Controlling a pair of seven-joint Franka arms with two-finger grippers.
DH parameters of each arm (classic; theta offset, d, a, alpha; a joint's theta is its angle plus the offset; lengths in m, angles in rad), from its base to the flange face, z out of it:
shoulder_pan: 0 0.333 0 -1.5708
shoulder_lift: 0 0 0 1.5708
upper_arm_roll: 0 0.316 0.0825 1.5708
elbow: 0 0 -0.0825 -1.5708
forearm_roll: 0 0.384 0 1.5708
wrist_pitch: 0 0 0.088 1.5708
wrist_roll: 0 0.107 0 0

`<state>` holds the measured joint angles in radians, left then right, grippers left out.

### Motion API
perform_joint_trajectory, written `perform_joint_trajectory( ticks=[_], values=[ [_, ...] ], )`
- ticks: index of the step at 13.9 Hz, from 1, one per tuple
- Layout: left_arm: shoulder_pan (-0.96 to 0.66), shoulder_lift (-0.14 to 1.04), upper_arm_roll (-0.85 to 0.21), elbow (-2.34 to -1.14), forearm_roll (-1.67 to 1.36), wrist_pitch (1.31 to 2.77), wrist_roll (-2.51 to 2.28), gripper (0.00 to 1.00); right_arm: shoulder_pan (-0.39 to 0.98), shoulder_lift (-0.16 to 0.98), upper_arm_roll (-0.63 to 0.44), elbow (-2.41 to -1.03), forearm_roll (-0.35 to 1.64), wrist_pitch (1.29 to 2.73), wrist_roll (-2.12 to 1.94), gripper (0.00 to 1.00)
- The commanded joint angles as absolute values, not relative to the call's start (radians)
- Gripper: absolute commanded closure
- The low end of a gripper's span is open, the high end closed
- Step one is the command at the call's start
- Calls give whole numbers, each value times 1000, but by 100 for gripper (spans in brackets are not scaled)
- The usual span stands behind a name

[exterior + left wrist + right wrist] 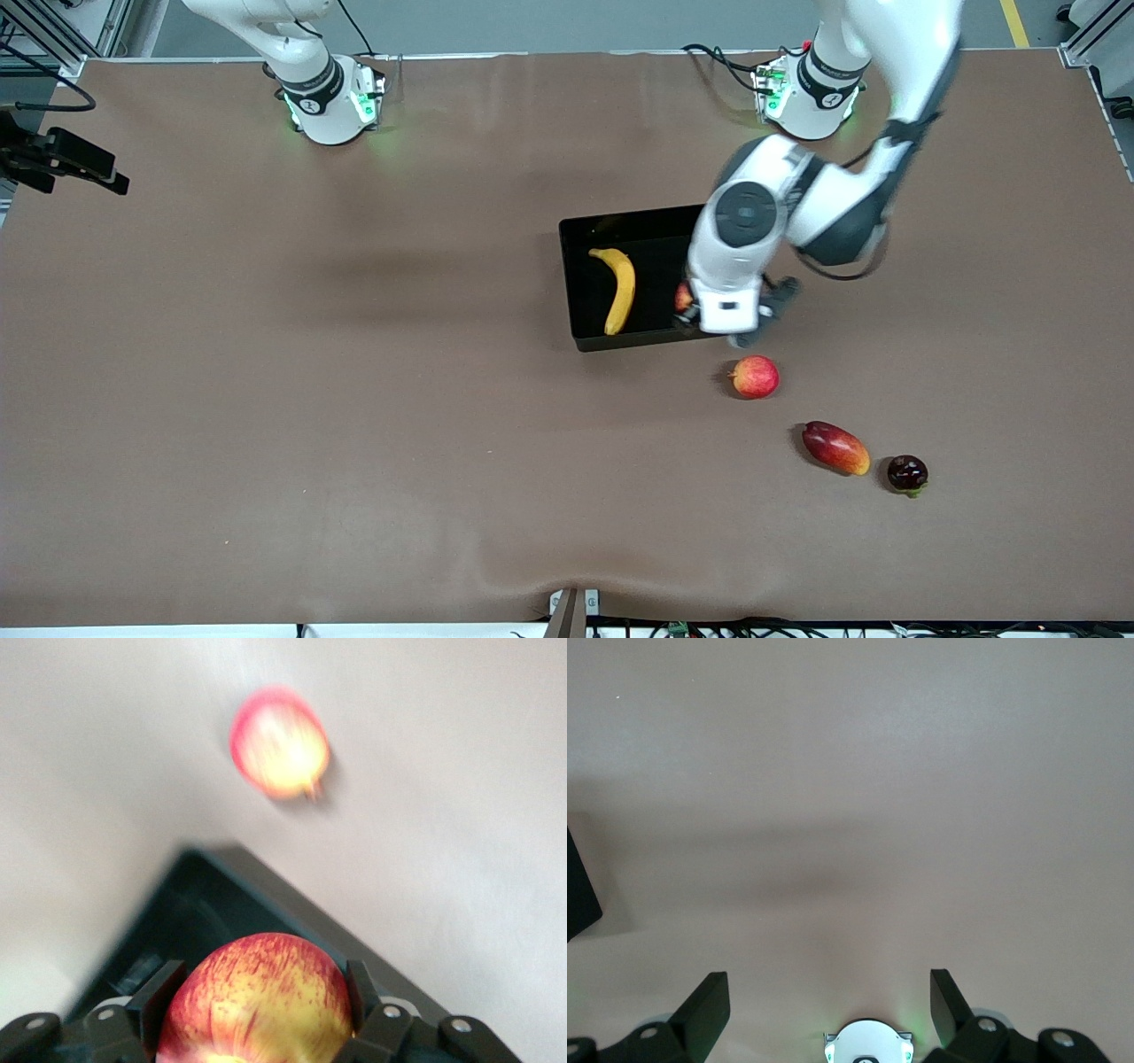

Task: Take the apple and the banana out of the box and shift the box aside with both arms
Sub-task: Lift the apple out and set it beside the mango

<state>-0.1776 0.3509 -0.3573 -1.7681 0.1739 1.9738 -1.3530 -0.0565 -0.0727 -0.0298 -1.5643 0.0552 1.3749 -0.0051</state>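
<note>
The black box (580, 297) lies mid-table with the yellow banana (618, 289) in it. My left gripper (261, 992) is shut on a red apple streaked with yellow (257, 1001) and holds it over the box's corner toward the left arm's end; a sliver of that apple (682, 297) shows under the left hand (728, 306). The box's wall shows below it (195, 904). A second red-yellow apple (755, 376) lies on the table nearer the front camera than the box, and also shows in the left wrist view (280, 742). My right gripper (830, 1010) is open and empty above bare table near its own base.
A red-orange mango (835, 447) and a small dark purple fruit (907, 473) lie nearer the front camera than the loose apple, toward the left arm's end. A corner of the box (580, 895) shows in the right wrist view. The right arm waits.
</note>
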Motion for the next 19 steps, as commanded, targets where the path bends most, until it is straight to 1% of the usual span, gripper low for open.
perform_joint_trajectory(
  ticks=[1,2,5,7,11,14,15,16,17,18,19],
  values=[
    [-14,339,-360,-1773,186,1927,-1125,100,-75,-80,-20,-1568,44,1400,0,0],
    [41,347,-360,-1775,190,1927,-1058,100,-75,-80,-20,-1568,44,1404,0,0],
    [199,420,-360,-1776,260,1951,-876,100,-72,-77,-18,-1572,44,1401,2,0],
    [280,486,-362,-1784,307,2034,-806,100,-72,-72,-18,-1571,44,1420,2,0],
    [376,627,-360,-1781,371,2183,-707,100,-74,-61,-18,-1569,44,1468,2,0],
    [408,673,-362,-1776,403,2226,-666,100,-64,-42,-18,-1566,44,1496,0,0],
    [405,679,-362,-1776,402,2227,-667,87,-63,-32,-18,-1566,43,1500,0,0],
    [405,678,-362,-1775,402,2227,-667,40,-63,-16,-17,-1566,43,1520,0,0],
    [405,670,-365,-1776,402,2224,-670,0,-63,1,-17,-1562,43,1554,-2,0],
    [402,655,-373,-1776,402,2217,-667,0,-64,15,-17,-1559,43,1577,-2,0],
    [390,612,-382,-1778,399,2201,-675,0,-64,27,-17,-1555,43,1586,-2,0]
  ],
)
